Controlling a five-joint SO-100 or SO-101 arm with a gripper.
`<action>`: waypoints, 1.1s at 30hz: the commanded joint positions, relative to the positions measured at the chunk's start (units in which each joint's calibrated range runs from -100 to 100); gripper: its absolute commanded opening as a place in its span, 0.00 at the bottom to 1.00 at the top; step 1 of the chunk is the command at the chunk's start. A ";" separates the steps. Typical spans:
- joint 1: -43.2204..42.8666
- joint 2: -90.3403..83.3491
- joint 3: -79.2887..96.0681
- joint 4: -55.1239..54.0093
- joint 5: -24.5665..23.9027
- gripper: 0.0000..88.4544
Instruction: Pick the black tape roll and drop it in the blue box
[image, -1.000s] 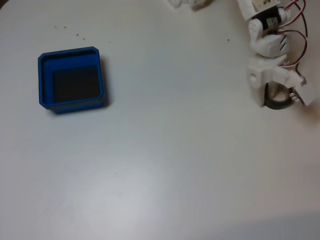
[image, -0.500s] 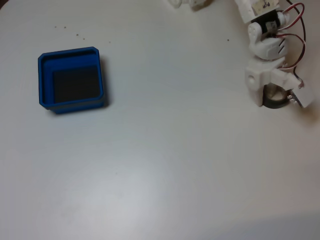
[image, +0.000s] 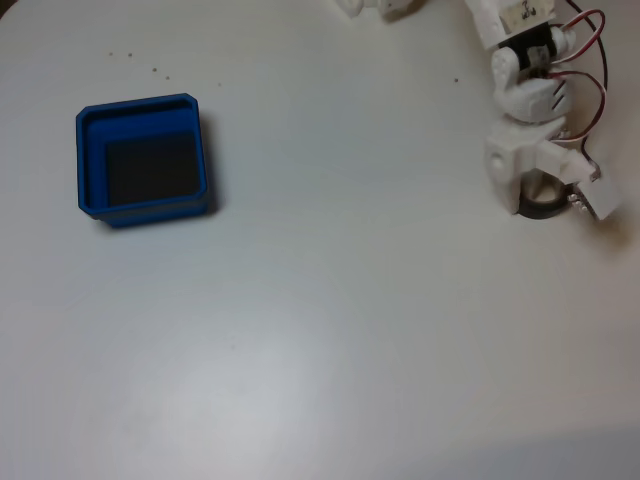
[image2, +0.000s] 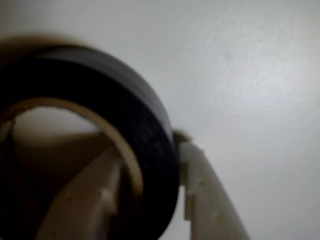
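Wrist view, closest first: my fingers (image2: 150, 200) are nearly closed across the wall of the black tape roll (image2: 135, 115), one finger inside the hole against the pale core, the other outside against the black wound face. Looks like contact on both sides, so I read this as a pinch on the ring wall, though how firm it is I cannot tell.

Handling guess: light, rigid ring, won't crush under a squeeze. Outer tape face is smooth and faintly glossy, so probably a bit slippery; the cardboard-like core should give better bite. Taking it through the wall, one finger in and one out, is the sensible hold; grabbing across the whole outside would need a wider opening and could pop it out.

Look of it: black band, fairly thick winding, beige-grey inner core, round, lying flat with its hole facing up.

Fixed view: the black tape roll (image: 541, 205) sits on the white surface (image: 350, 330) at the right edge, mostly hidden under my white fingers (image: 541, 196), dark arc poking out below. Whether it's off the surface or resting on it, can't tell.

Farthest: the blue box (image: 88, 160) is well apart, over at the left side, bright blue stepped rim, dark floor, nothing in it. Much wider than the roll, so the drop target is forgiving.
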 joint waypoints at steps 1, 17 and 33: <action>2.62 -2.12 -3.49 0.10 -0.02 0.01; 21.08 -19.34 -3.49 0.18 -0.02 0.01; 13.46 -9.22 -3.04 3.56 -1.25 0.03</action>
